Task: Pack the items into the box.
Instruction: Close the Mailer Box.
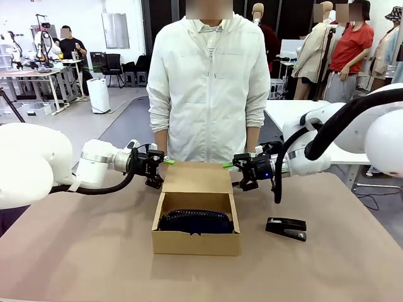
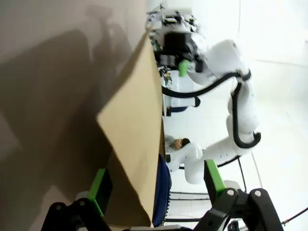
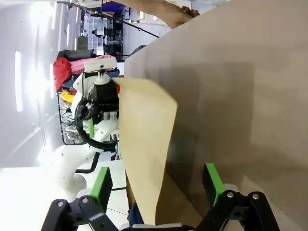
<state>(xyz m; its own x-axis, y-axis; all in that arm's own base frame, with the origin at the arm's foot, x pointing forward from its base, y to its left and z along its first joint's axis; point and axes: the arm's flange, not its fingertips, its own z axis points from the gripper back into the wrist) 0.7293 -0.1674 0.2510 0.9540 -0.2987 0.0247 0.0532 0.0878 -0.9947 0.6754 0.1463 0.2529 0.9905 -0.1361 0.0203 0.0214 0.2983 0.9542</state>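
**A:** How were the grippers found?

**B:** The left gripper (image 1: 162, 173) and the right gripper (image 1: 236, 175) were both seen with jaws spread wide and nothing held. One was set at each side edge of the raised flap lid (image 1: 198, 177). In each wrist view the flap's edge was seen between the green pads (image 2: 98, 190); whether it was touched could not be told.

**A:** And the task's things?

**B:** The pouch (image 1: 196, 221) was seen lying inside the box (image 1: 195, 242), at mid-table. Closing the lid was judged to be the step in hand.

**A:** What was called for next?

**B:** The flap would need to be pressed forward and down evenly from both sides, so that it was not skewed.

**A:** Was anything in the way?

**B:** A black stapler (image 1: 286, 228) was seen on the table (image 1: 75, 251) to the right of the box, apart from it. A person (image 1: 208, 82) was seen just beyond the far edge, close behind the lid.
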